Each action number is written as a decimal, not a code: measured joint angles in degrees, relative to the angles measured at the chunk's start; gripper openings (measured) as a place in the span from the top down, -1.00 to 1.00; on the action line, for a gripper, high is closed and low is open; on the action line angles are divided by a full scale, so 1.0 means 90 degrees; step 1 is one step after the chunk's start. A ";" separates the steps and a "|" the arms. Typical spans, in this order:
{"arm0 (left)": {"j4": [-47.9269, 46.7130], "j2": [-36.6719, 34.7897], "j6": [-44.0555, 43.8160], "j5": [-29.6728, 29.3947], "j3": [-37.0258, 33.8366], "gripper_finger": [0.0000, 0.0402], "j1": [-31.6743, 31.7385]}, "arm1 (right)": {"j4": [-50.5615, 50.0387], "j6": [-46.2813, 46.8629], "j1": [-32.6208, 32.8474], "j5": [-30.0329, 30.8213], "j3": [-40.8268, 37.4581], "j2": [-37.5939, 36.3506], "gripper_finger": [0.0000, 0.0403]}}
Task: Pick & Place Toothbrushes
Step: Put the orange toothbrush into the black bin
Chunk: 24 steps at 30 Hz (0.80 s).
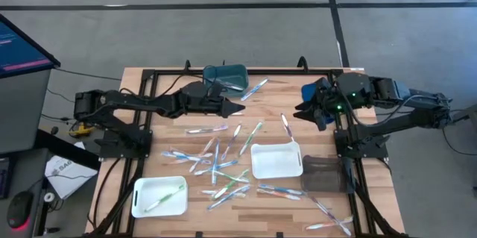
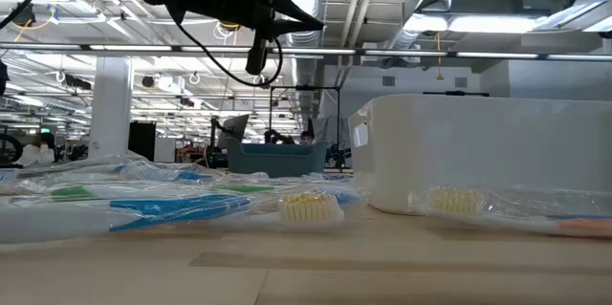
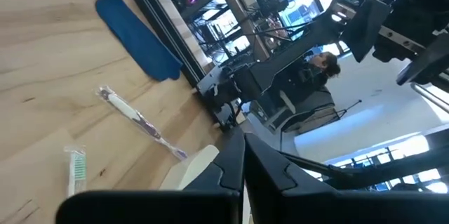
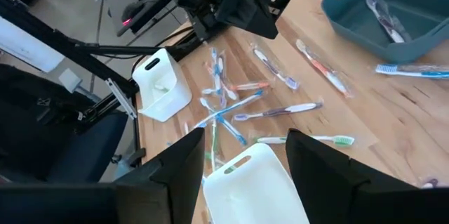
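table (image 1: 387, 193): wood | on it: loose toothbrushes (image 1: 216, 165) mid | 2 white trays (image 1: 276, 160) | teal bin (image 1: 226, 75) | dark bin (image 1: 323, 173)

We note the table (image 1: 387, 193) top is pale wood in planks, with visible grain and a matt finish. A black metal frame (image 1: 141, 130) runs along its edges. The toothbrushes (image 1: 216, 165) look like thin, smooth plastic; several lie in clear, glossy film wrappers that catch the light in the low view. The two white trays (image 1: 276, 161) are smooth plastic with a soft sheen; the teal tray (image 1: 226, 74) at the far edge and the dark tray (image 1: 324, 172) at the right look like translucent plastic. A blue, matt mat (image 3: 137, 38) lies flat on the wood. The arms are matt black. The floor beyond is grey and matt.
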 joint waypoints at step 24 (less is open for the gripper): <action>0.0019 -0.0007 0.0002 -0.0102 0.0000 1.00 -0.0024 | 0.0387 -0.0053 0.0005 0.0000 0.0000 0.0478 0.04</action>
